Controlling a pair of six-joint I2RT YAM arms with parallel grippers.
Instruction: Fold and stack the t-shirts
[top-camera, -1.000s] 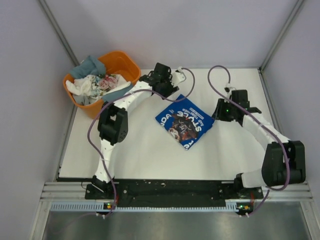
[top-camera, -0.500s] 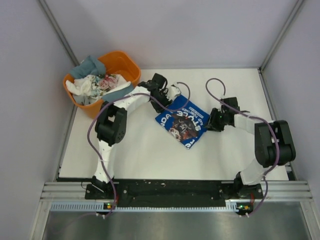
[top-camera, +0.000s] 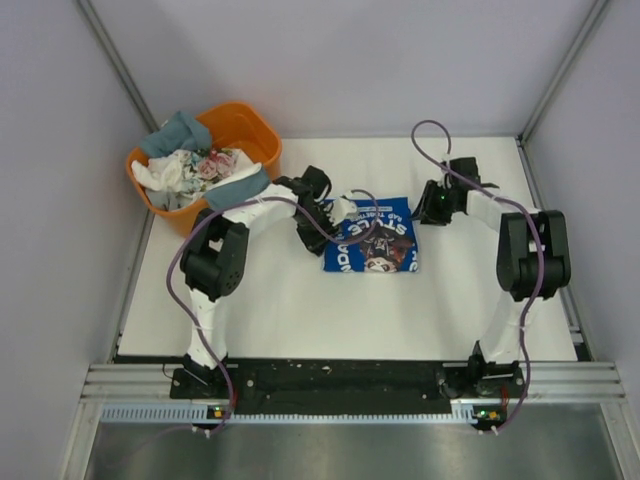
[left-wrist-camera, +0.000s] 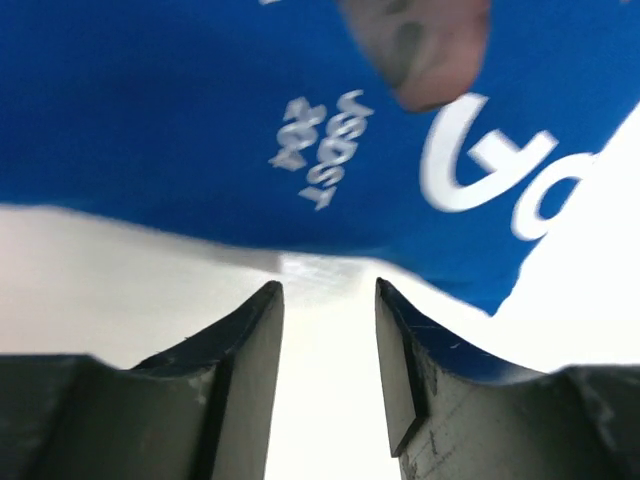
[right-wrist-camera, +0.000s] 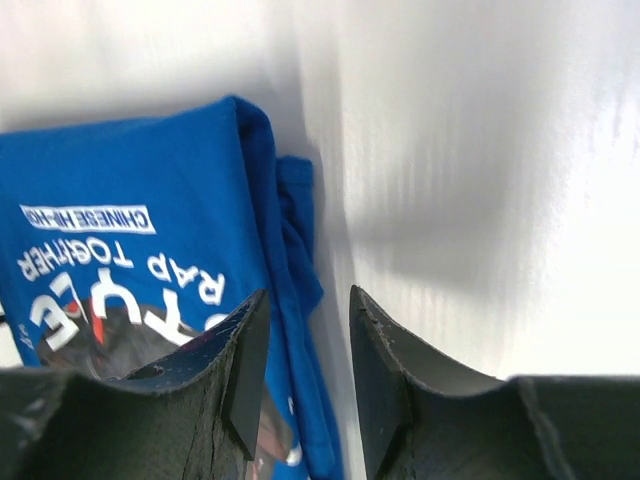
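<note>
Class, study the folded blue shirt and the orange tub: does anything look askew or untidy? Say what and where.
The blue t-shirt lies fairly square, but its right edge is untidy: a strip of cloth pokes out past the fold. In the orange tub the other shirts are a loose heap, one grey-blue shirt draped over the rim.

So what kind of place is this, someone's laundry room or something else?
Probably a robot lab workcell, not a home: two robot arms bolted to a metal rail, grey panel walls around a white table, and an orange tub of shirts.
</note>
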